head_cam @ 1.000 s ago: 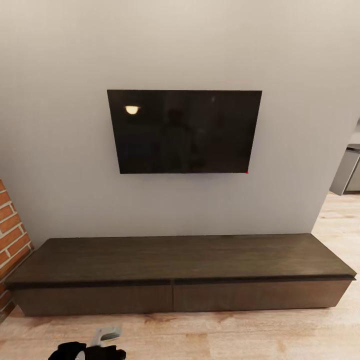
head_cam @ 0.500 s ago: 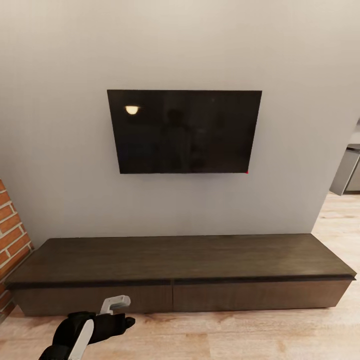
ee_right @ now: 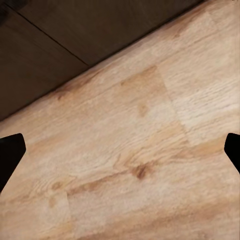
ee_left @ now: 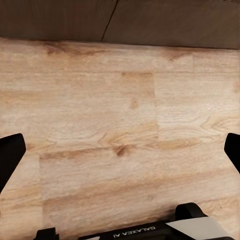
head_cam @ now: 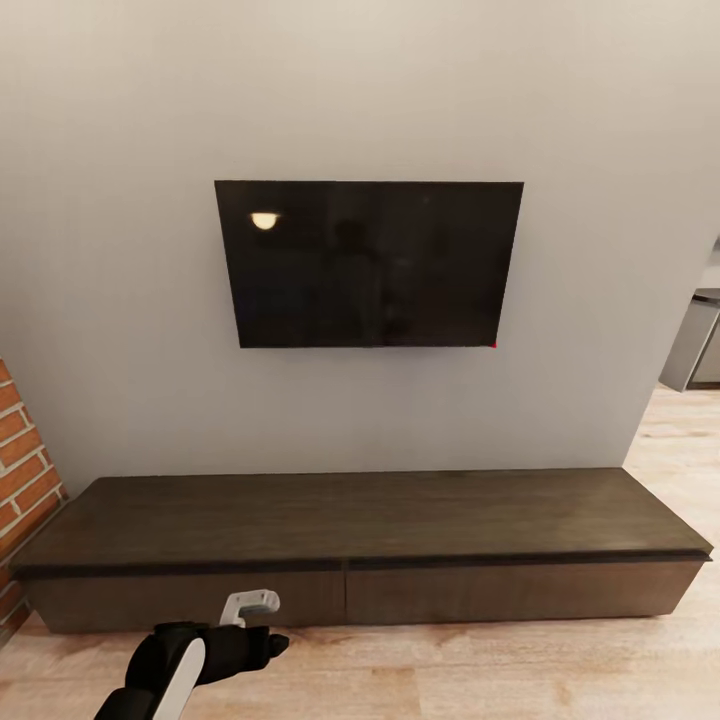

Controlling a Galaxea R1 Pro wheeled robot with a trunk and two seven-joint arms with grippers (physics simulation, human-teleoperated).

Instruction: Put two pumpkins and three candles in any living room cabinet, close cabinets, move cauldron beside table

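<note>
A: Cabinet (head_cam: 360, 545)?
B: Long and low against the wall under the television (head_cam: 368, 263), both drawer fronts flush.
A: Grippers?
B: Left gripper (head_cam: 262, 625) hangs over the wood floor (head_cam: 500, 670) just before the left drawer, fingers spread, empty. Right gripper (ee_right: 120, 152) fingers (ee_right: 10, 155) also spread wide over floor.

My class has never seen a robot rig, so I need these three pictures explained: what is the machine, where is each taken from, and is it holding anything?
It is a simulated wheeled robot with two arms. The head camera looks at a long dark cabinet, both fronts shut, nothing on top, under a wall-mounted television. The left hand reaches toward the left front. The other two pictures come from cameras at each wrist, looking down past black fingertips at the wooden floor and the cabinet's base. Both hands are open and empty.
</note>
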